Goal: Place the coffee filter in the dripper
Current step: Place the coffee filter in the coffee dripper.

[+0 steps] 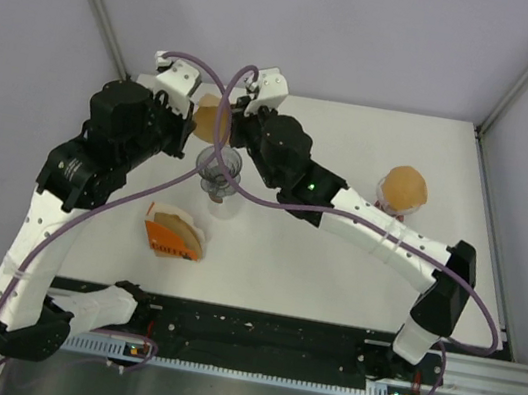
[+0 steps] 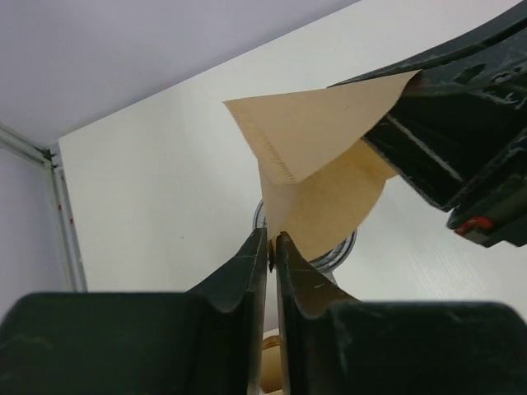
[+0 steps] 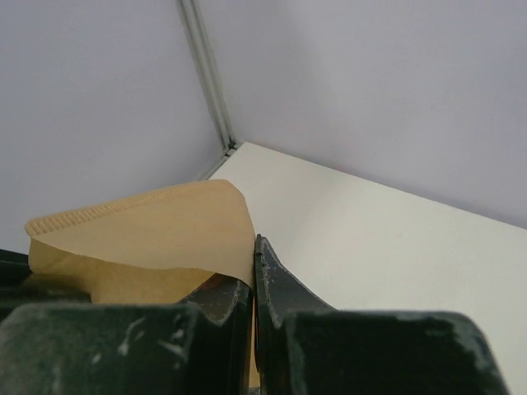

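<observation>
A brown paper coffee filter point(image 1: 206, 119) hangs in the air between both grippers, over the clear glass dripper point(image 1: 220, 165) at the table's back left. My left gripper point(image 2: 272, 243) has its jaws nearly together, with only a thin slit, and the filter's point(image 2: 321, 164) lower tip sits at its fingertips. My right gripper point(image 3: 254, 247) is shut on the filter's point(image 3: 148, 226) edge. In the left wrist view its dark fingers point(image 2: 436, 140) pinch the filter's upper right corner. The dripper's rim point(image 2: 339, 249) shows just below the filter.
An orange holder with more filters point(image 1: 174, 235) lies on the table in front of the dripper. A second brown filter bundle sits on a glass point(image 1: 403, 188) at the right. Purple cables point(image 1: 245, 192) loop across the dripper area.
</observation>
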Robot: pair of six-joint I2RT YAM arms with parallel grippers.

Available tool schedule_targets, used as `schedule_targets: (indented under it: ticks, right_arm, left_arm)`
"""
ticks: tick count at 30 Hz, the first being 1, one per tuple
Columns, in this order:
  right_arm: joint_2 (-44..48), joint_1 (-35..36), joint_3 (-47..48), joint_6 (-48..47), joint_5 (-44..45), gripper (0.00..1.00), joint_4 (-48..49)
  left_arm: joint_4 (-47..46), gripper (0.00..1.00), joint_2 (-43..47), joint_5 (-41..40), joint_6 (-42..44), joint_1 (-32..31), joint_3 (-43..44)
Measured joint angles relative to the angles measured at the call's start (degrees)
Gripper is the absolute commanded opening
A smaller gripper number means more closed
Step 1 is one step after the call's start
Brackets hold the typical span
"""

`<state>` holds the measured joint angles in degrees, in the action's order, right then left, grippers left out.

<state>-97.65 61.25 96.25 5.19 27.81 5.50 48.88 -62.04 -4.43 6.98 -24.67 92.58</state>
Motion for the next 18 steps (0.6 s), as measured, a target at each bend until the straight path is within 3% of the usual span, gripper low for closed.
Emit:
schedule_targets:
  ticks: [2,6,13,16,18]
  right_arm:
    - [-1.42,0.00,2.05,1.05,-0.11,0.00,-0.02]
    - [-2.51,0.11,3.08,3.52,-0.79,0.00,0.09]
    - [-2.60,0.26,3.06,7.41,-2.03,0.00,1.42]
    - [-2.60,0.66,3.04,8.13,-1.99,0.00,2.71]
    - [-2.60,1.05,3.02,8.44,-1.95,0.00,3.52]
  left_arm:
    - [-0.31,0.34,-0.11,1.07,-1.57,0.00,0.00]
    - [-1.55,0.49,-0.55,2.47,-4.92,0.04,0.00]
    - [-2.56,0.61,-1.25,-0.22,-10.75,0.33,0.02]
    - [-2.56,0.61,-2.16,-1.42,-13.53,0.44,0.42]
    - [-2.51,0.53,-2.80,-2.01,-14.99,0.44,0.79]
